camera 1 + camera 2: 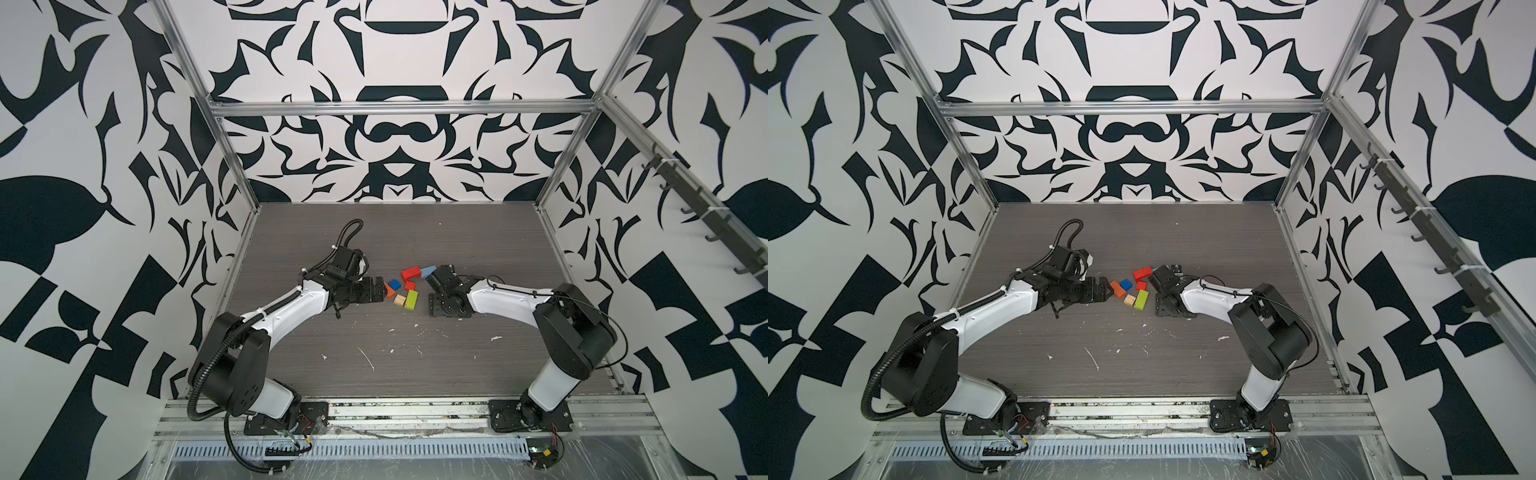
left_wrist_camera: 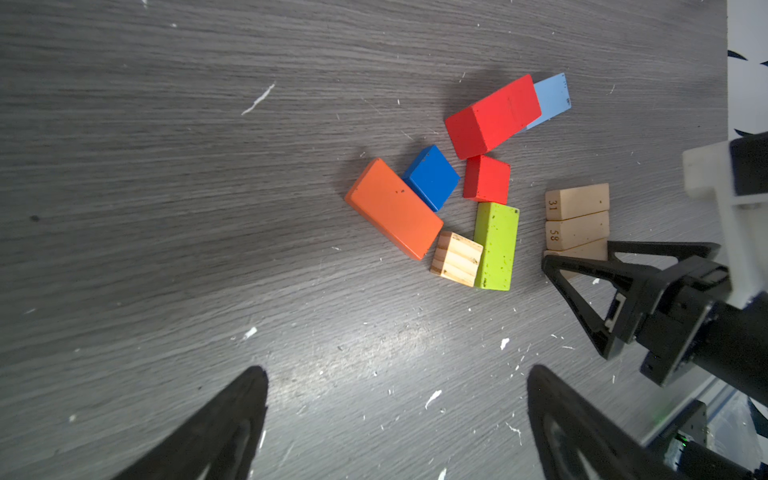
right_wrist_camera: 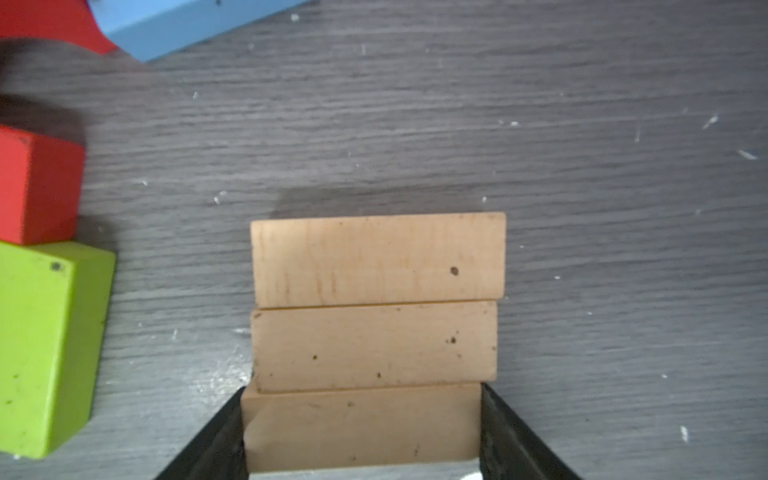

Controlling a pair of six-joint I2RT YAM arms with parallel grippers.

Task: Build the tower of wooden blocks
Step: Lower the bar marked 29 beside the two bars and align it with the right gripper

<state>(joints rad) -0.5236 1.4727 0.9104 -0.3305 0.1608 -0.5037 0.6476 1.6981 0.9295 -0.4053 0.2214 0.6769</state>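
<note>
Left gripper point(image 1: 380, 291): fingers spread wide, holding nothing, just beside the orange bar point(image 1: 390, 290). The wood block tower is unbuilt. Its pieces form a loose cluster at mid-table point(image 1: 457, 353): dark blue cube point(image 1: 394, 284), striped tan cube point(image 1: 400, 300), lime bar point(image 1: 411, 300), red cube point(image 1: 410, 286), red bar point(image 1: 410, 273), light blue bar point(image 1: 428, 271). Right gripper point(image 3: 363, 395) clamps one tan bar point(image 3: 361, 428) by its ends, touching two more tan bars point(image 3: 376, 303) laid side by side. Bare tabletop surrounds the cluster out to every edge.
</note>
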